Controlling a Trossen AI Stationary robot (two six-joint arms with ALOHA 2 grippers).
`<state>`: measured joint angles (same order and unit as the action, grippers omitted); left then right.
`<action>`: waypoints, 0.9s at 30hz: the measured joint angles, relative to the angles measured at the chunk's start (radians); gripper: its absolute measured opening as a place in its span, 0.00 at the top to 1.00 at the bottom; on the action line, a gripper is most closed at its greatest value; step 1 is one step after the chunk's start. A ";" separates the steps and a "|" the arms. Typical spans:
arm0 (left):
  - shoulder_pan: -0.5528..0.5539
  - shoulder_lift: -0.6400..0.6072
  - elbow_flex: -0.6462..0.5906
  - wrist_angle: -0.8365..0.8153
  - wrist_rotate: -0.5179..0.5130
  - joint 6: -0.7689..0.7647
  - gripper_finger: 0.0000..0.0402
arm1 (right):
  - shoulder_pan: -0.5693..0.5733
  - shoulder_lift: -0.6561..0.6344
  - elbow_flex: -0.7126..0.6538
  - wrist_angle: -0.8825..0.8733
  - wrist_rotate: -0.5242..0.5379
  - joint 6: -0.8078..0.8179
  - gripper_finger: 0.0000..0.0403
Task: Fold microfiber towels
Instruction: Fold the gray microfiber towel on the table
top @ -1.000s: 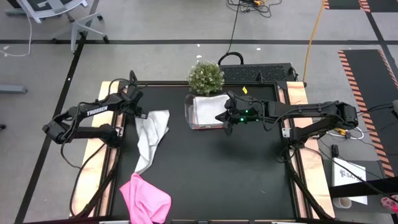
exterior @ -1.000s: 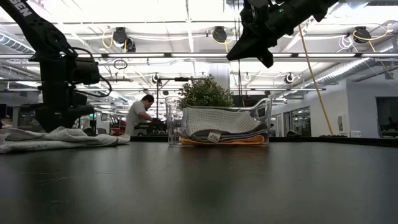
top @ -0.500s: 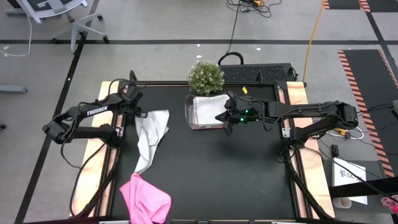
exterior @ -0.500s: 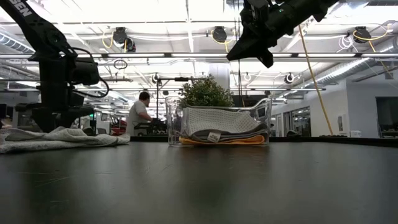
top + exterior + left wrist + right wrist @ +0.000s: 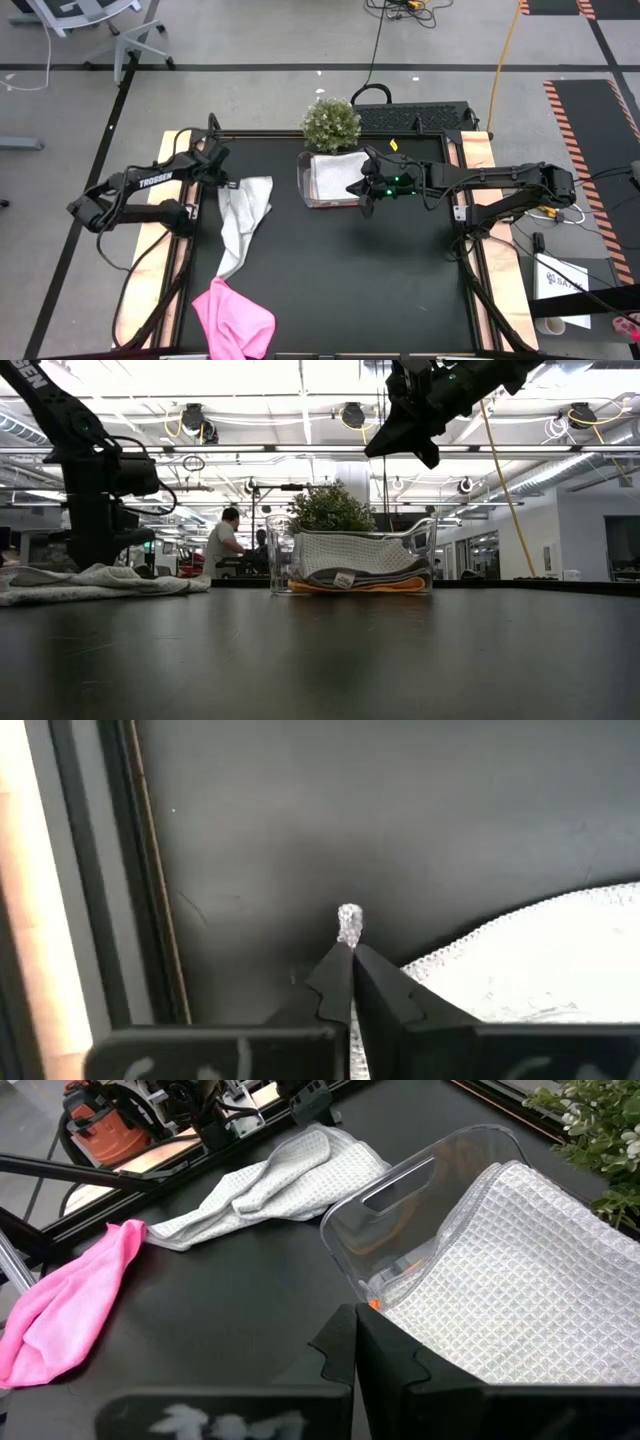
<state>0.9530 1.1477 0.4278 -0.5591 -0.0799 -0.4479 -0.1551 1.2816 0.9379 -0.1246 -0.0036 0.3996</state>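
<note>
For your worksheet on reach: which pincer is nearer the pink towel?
Left. The left pincer is shut on a corner of the grey towel above the pink towel; the right pincer hangs farther off by the tub.

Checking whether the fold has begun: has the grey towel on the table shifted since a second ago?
No. In the high view the grey towel lies as before, the same way off the clear tub; the left gripper has only shut on its corner.
</note>
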 joint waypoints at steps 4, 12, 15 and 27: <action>-0.037 -0.021 0.065 -0.010 0.055 -0.009 0.99 | 0.000 0.000 0.000 0.000 0.000 0.000 1.00; -0.189 -0.113 0.248 -0.106 -0.001 -0.048 1.00 | 0.000 0.000 0.000 0.000 -0.001 0.007 1.00; -0.268 -0.157 0.315 -0.103 -0.013 -0.063 1.00 | 0.000 0.000 0.000 0.000 -0.001 0.007 1.00; -0.597 -0.268 0.540 -0.081 -0.205 -0.098 1.00 | 0.030 0.000 0.000 0.000 -0.001 0.007 1.00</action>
<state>0.3557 0.8794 0.9681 -0.6400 -0.2846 -0.5459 -0.1248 1.2816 0.9375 -0.1242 -0.0048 0.4068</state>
